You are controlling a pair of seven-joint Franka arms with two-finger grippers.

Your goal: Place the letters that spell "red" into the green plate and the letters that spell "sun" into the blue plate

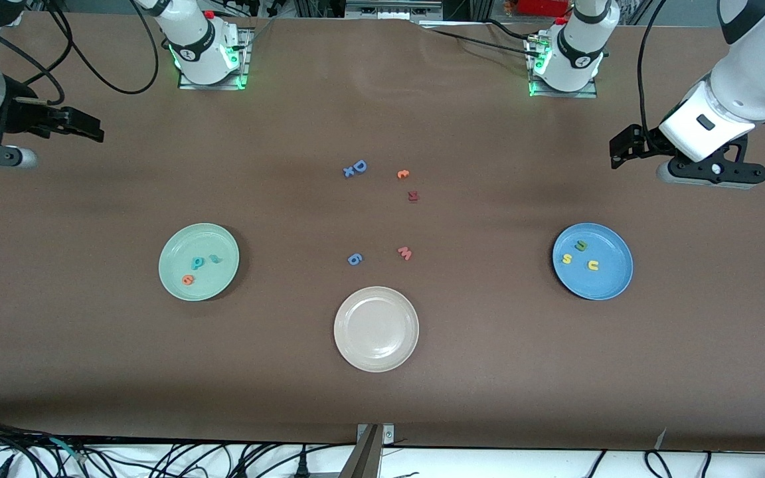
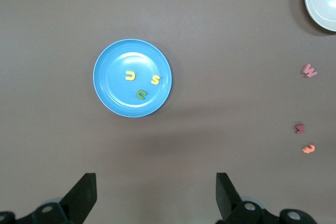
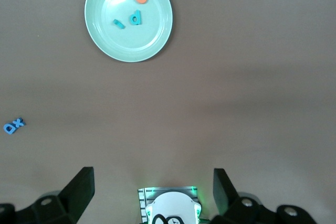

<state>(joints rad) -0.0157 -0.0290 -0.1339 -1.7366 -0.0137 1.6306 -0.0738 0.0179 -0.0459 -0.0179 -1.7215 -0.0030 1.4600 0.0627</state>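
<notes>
Red letters (image 1: pixel 198 265) sit in the green plate (image 1: pixel 176 279), sun letters (image 1: pixel 580 256) in the blue plate (image 1: pixel 615 282). The white plate (image 1: pixel 356 345) lies between them, nearer the camera. Left end effector (image 2: pixel 155 195) hangs released over bare worktop (image 1: pixel 489 372) near the blue plate; right end effector (image 3: pixel 152 192) hangs released too, near the green.

My arm shells (image 1: pixel 754 73) glossy white plastic; table cover (image 1: pixel 382 398) matt brown, cloth-like; green plate (image 1: pixel 176 282), blue plate (image 1: pixel 615 282), beige-white plate (image 1: pixel 376 355) smooth, slight sheen; letters matt, foam-like
</notes>
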